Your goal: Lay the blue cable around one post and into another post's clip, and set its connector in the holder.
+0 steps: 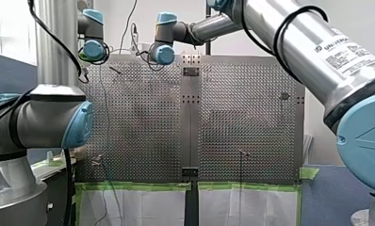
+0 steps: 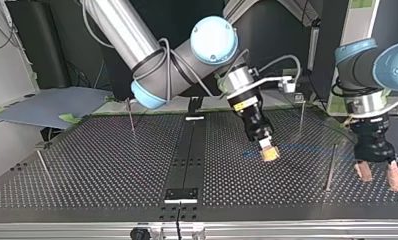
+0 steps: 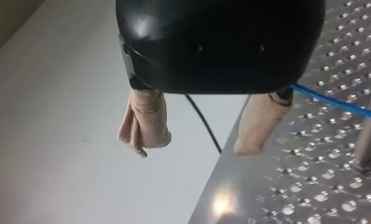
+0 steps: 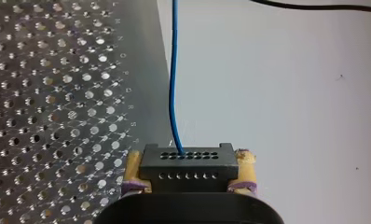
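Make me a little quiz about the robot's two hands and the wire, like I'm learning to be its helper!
1. True or false: the fingers of my left hand are squeezed shut.
2. What does my right hand hold between its yellow pads? A: a black connector. B: a spoon. C: nothing.
3. Fill the gap: the cable running out of the connector is coloured ____.

Key: 1 false, the fingers stand apart. 2 A. 3 blue.

The perforated metal table (image 2: 87, 170) bears several thin upright posts (image 2: 331, 167), set well apart.
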Controlling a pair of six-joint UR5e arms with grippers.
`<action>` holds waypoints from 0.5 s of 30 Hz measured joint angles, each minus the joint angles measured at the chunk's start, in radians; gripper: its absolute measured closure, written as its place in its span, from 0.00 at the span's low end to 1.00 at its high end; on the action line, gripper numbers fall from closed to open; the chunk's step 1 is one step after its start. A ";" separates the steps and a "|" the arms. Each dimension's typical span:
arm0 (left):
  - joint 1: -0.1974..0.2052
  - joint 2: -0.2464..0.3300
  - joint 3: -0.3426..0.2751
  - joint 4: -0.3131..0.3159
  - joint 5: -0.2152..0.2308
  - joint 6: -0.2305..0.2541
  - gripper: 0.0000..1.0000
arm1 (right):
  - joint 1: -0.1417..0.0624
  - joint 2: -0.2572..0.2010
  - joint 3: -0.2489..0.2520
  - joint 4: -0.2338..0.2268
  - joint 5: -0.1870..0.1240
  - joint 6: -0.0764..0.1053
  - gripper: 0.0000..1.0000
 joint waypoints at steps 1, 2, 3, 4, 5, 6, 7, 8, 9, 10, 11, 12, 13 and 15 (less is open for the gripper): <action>0.003 -0.003 0.000 0.003 0.001 -0.006 0.00 | -0.001 0.003 -0.006 0.003 0.000 0.001 0.98; 0.007 -0.006 0.001 0.006 0.001 -0.010 0.00 | -0.003 0.005 -0.011 0.004 0.001 0.002 0.98; 0.011 -0.011 0.001 0.008 0.003 -0.014 0.00 | -0.005 0.006 -0.015 0.006 0.001 0.002 0.98; 0.014 -0.016 0.001 0.009 0.005 -0.016 0.00 | -0.007 0.007 -0.017 0.005 0.001 0.003 0.98; 0.017 -0.021 0.001 0.010 0.007 -0.017 0.00 | -0.008 0.008 -0.019 0.005 0.001 0.003 0.98; 0.021 -0.028 0.001 0.011 0.010 -0.017 0.00 | -0.010 0.010 -0.021 0.004 0.000 0.003 0.98; 0.023 -0.033 0.001 0.011 0.012 -0.017 0.00 | -0.012 0.011 -0.021 0.003 0.000 0.003 0.98; 0.025 -0.037 0.001 0.012 0.015 -0.017 0.00 | -0.013 0.013 -0.022 0.003 0.000 0.003 0.98; 0.029 -0.043 0.001 0.014 0.017 -0.017 0.00 | -0.015 0.017 -0.022 0.002 0.000 0.003 0.98; 0.031 -0.048 0.001 0.017 0.019 -0.018 0.00 | -0.017 0.019 -0.022 0.002 -0.001 0.003 0.98; 0.034 -0.053 0.001 0.021 0.021 -0.019 0.00 | -0.018 0.022 -0.022 0.002 -0.001 0.003 0.98; 0.038 -0.060 0.001 0.027 0.026 -0.021 0.00 | -0.020 0.026 -0.023 0.001 -0.001 0.004 0.98; 0.042 -0.066 0.001 0.031 0.031 -0.022 0.00 | -0.021 0.030 -0.023 0.001 -0.001 0.004 0.98; 0.050 -0.082 0.001 0.038 0.044 -0.023 0.00 | -0.024 0.036 -0.024 0.000 0.000 0.004 0.98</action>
